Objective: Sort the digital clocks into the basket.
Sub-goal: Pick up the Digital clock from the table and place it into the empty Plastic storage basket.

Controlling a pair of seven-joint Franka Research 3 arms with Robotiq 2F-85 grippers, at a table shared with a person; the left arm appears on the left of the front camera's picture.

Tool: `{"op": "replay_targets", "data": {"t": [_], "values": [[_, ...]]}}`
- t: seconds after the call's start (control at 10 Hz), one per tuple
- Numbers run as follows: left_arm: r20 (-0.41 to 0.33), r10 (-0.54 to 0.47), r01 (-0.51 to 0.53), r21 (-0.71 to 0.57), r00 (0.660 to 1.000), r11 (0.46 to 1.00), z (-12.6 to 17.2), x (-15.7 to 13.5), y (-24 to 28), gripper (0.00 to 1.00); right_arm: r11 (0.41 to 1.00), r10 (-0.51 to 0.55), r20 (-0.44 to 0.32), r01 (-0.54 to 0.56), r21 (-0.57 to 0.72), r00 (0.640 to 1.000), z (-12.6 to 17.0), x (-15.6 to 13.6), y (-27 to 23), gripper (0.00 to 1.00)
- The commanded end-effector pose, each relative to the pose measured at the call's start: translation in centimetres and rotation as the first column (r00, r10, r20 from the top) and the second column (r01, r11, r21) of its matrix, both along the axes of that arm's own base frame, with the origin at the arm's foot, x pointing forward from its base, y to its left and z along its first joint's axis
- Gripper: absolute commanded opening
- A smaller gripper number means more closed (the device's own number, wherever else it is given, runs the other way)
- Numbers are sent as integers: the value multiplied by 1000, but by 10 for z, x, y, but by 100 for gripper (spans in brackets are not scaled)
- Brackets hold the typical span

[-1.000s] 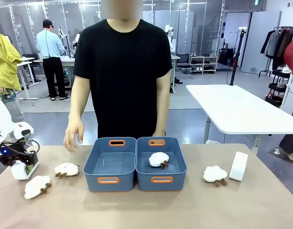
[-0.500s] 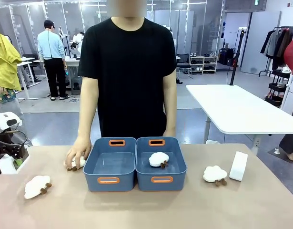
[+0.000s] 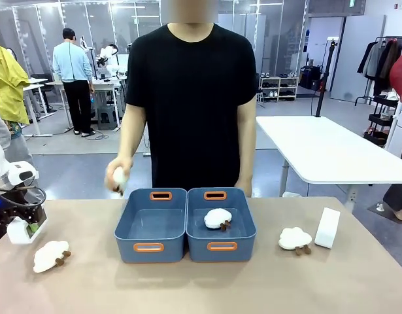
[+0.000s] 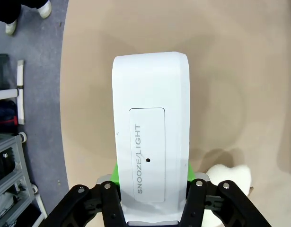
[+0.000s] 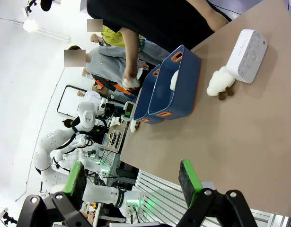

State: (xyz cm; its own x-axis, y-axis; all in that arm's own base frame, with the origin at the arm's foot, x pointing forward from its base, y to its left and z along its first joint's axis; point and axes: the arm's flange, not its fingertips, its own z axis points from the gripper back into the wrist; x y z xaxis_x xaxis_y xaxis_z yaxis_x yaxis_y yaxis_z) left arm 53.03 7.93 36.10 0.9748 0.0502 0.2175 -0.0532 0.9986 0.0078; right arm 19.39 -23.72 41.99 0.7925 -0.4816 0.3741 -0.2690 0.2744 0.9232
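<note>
Readable print: "SNOOZE/LIGHT", in grey capitals.
Stands on: the inset bar of the small white rounded-rectangular plastic digital clock, as I see it through the left wrist camera.
Other white plastic clock: its marks are too small for me to read.

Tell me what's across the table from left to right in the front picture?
First the clock in the left pincer, sheep toy, empty blue bin, blue bin holding a sheep, another sheep toy, second clock.
</note>
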Motion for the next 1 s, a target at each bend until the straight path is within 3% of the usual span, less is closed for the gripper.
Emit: {"op": "replay_targets", "data": {"t": [0.0,0.9], "values": [[24,9,-10,5,1000,1000,5,4,0,0,1000,2,5,-2,4,1000,2,0,0,100],[24,9,-10,5,1000,1000,5,4,0,0,1000,2,5,-2,4,1000,2,0,0,100]]}}
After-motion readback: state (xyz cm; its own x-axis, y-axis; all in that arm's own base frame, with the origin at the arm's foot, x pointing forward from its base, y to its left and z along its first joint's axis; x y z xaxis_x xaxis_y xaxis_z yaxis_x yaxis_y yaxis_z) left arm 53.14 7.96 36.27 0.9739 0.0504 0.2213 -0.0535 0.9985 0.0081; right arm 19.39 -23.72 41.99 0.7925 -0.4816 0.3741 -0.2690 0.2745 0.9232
